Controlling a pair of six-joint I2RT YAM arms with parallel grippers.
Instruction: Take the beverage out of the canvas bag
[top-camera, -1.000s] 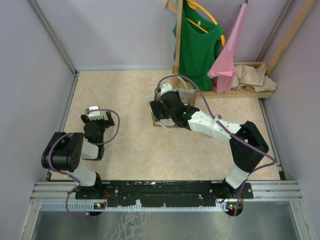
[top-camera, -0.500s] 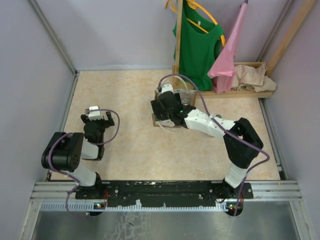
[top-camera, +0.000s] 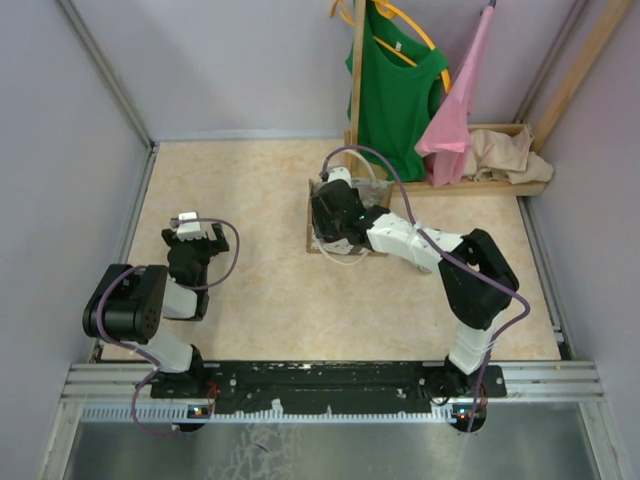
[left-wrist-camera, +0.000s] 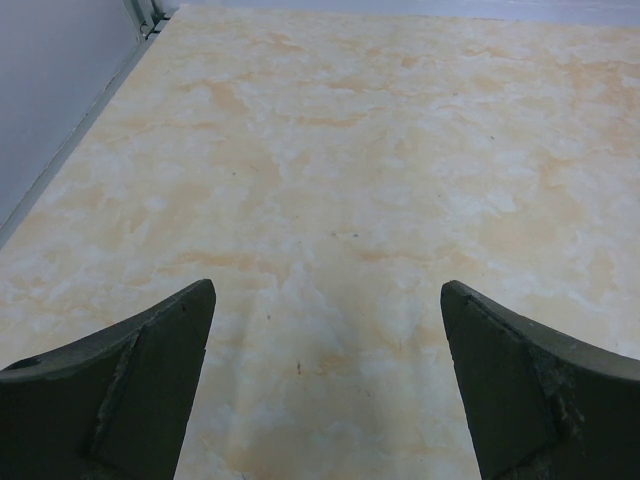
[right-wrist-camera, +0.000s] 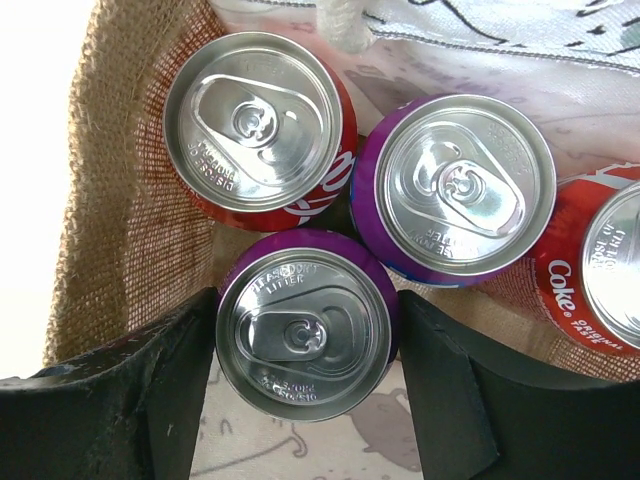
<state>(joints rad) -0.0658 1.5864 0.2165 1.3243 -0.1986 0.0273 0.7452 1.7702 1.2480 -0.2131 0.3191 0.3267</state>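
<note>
Four cans stand upright in the canvas bag, long axes vertical, pull-tab tops up (only the right wrist cam shows them; in the top view the right arm covers the bag, mid-bench). The right hand straddles the near purple can, fingers at its sides; pinching or not, can't tell. The left hand is spread wide over the bench, well apart.

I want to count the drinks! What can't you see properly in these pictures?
- Top view: the right arm covers the bag, so no cans show.
- Right wrist view: the Coke can is cut off by the right edge.
- Same view: seen from above, the label of the near purple can is hidden; whether the fingers touch it is unclear.
</note>
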